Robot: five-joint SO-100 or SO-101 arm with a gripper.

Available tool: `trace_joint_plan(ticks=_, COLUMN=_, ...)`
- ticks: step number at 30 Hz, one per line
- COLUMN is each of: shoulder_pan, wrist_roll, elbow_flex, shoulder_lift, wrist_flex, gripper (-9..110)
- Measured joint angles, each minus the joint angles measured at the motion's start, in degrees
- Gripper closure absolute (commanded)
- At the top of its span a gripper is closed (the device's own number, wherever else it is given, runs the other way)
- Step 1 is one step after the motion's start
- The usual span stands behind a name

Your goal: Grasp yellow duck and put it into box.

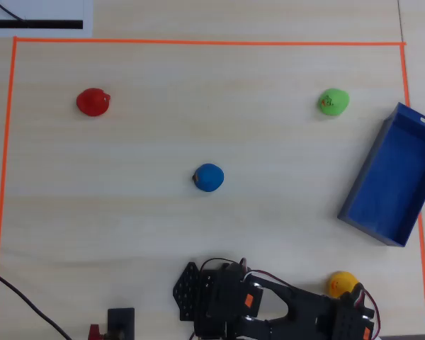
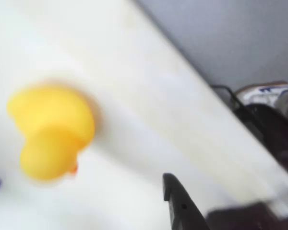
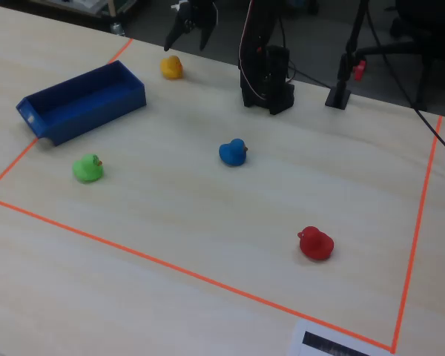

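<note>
Here we see yellow duck [image 1: 342, 283] on tabletop near its lower right corner in overhead view, free, untouched. Gripper [image 3: 190, 35] hangs above duck in fixed view, jaws apart, empty. Box [image 1: 361, 212] lies at right edge, near duck, apart from it. Elsewhere we note green duck [image 1: 333, 102], blue duck [image 1: 209, 177], red duck [image 1: 93, 102], all well apart.

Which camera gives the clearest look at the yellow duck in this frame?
The fixed view: the yellow duck sits whole and sharp on the table, just beyond the blue box and below the gripper. The wrist view shows it large but blurred. Overhead, the arm hides part of it.
</note>
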Motion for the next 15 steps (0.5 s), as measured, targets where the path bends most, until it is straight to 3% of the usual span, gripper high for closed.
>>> trace_joint_plan(ticks=7, shoulder_pan=1.1, wrist_roll=-1.1, elbow_flex=-8.7, shoulder_lift=-13.8, wrist_flex=-1.8, gripper=53)
trace_joint_plan(ticks=15, shoulder_pan=-2.0, wrist_roll=-2.4, elbow_flex=-10.5, shoulder_lift=-15.9, wrist_flex=-0.3, gripper=52)
